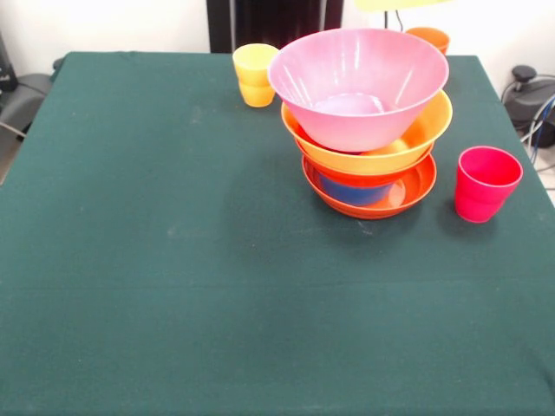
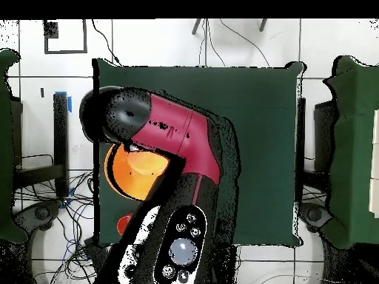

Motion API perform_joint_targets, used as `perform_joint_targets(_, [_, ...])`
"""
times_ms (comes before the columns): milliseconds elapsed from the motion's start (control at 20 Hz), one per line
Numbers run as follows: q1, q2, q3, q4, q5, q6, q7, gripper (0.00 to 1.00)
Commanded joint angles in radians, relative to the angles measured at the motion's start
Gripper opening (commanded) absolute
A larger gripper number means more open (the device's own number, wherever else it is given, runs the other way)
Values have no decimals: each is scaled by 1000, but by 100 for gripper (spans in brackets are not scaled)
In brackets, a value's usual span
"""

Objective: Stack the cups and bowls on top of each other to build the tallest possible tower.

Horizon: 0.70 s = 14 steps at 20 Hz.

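green table [image 1: 173,260]: tower [image 1: 368,130] far right, jaws unseen.

Your desk [image 1: 173,286] wears a dark green cloth. Off its far right corner you see a black device [image 1: 529,100] with cables [image 1: 539,121]; a grey chair [image 1: 22,100] sits far left.

The red and black arm [image 2: 166,148] is reaching across the left part of the green table [image 2: 259,133], covering most of what is lying under it. An orange bowl [image 2: 137,174] is showing beneath the arm, near the table's left edge. Cables [image 2: 52,214] are trailing over the floor.
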Motion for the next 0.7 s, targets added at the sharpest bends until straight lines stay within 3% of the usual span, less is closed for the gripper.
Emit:
perform_joint_targets(50, [-35,91,97,-35,-115,32,-44,0])
perform_joint_targets(700, [-57,102,120,-58,-136,35,-50,0])
